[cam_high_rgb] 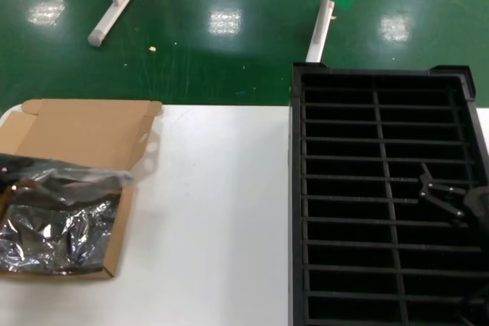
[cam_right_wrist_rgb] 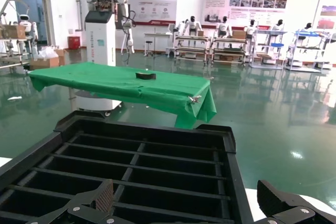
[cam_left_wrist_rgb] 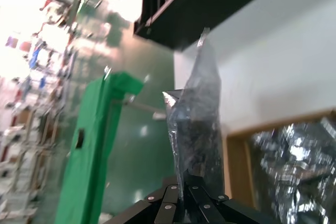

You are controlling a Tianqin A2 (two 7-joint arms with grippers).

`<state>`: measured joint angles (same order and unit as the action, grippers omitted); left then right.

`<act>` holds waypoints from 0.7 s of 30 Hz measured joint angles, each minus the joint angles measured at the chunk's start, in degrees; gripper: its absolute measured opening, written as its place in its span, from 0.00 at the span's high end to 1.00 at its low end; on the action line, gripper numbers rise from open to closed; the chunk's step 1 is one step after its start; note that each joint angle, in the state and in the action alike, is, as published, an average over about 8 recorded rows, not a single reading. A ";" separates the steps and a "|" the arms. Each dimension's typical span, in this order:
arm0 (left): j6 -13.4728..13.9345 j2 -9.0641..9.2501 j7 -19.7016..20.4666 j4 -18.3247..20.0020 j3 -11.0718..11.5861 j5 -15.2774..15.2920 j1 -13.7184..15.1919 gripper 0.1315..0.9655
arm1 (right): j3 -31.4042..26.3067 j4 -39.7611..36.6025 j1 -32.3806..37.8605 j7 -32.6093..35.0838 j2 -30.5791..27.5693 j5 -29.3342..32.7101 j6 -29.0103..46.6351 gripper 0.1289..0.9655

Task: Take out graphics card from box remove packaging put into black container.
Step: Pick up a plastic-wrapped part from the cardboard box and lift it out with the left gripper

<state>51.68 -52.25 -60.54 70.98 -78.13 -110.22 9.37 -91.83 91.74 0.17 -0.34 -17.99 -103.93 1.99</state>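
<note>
Sticking out sideways, packaging (cam_left_wrist_rgb: 195,124) sits in left gripper (cam_left_wrist_rgb: 184,195).

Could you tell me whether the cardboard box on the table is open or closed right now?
Open. The box has its lid flap folded back, and crinkly packaging shows inside. The left gripper holds up a bag.

Right gripper (cam_high_rgb: 451,202) at the far right of the head view, dark and angular, hovering above the black container (cam_high_rgb: 382,188), fingers (cam_right_wrist_rgb: 97,200) spread wide apart with nothing between them. Left gripper (cam_left_wrist_rgb: 185,198) visible only in its own wrist view, black linked fingers (cam_left_wrist_rgb: 202,196) closed together at the tips, pinching the lower edge of the packaging (cam_left_wrist_rgb: 195,129), held out sideways.
</note>
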 joint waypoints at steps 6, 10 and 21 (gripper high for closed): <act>1.45 -6.37 11.11 8.07 -2.42 1.91 -0.93 0.99 | 0.00 0.00 0.00 0.00 0.00 0.00 0.00 0.00; 2.34 -9.76 19.59 10.78 -6.52 4.48 2.19 0.99 | 0.00 0.00 0.00 0.00 0.00 0.00 0.00 0.00; 4.26 -12.67 46.83 18.88 -22.75 11.95 14.45 0.99 | 0.00 0.00 0.00 0.00 0.00 0.00 0.00 0.00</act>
<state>55.94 -64.92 -13.71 89.86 -100.88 -98.27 23.82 -91.83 91.74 0.17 -0.34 -17.99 -103.93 1.99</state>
